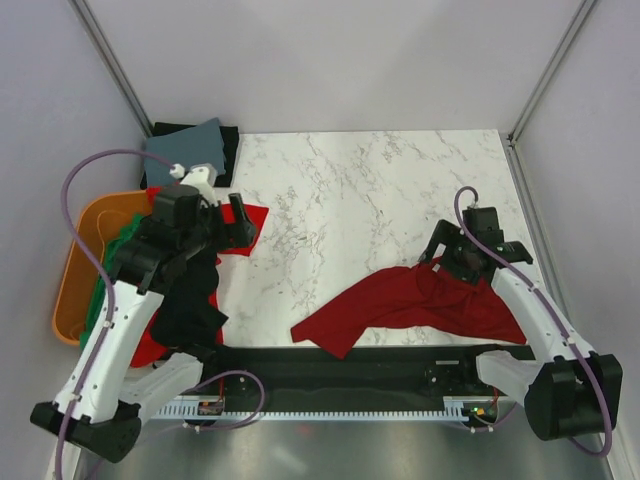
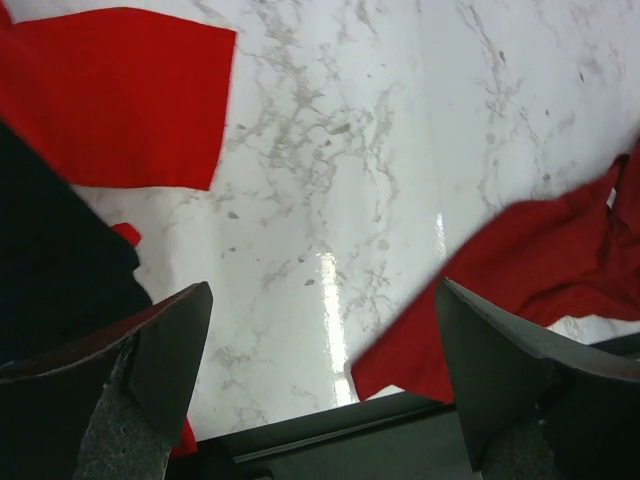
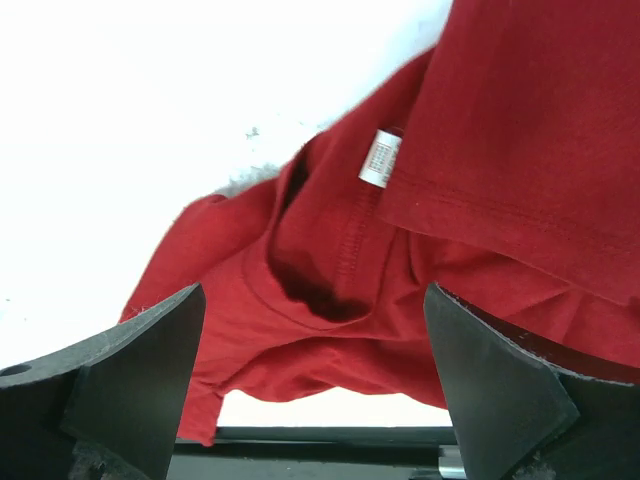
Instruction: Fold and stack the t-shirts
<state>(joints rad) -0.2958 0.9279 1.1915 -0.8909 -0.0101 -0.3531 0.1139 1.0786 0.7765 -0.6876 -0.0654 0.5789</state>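
The dark red shirt (image 1: 420, 300) lies crumpled at the near right corner of the desk (image 1: 380, 190). The right gripper (image 3: 312, 298) hangs released above its collar, near the label (image 3: 379, 158). The left gripper (image 2: 322, 287), also released, is near the left edge by the bright red shirt (image 2: 120, 95). To spread the dark red shirt well, I would pinch only one layer at a shoulder and then pull it flat.

The left gripper (image 2: 322, 290) and right gripper (image 3: 314, 290) both gape wide, the right seemingly lower.
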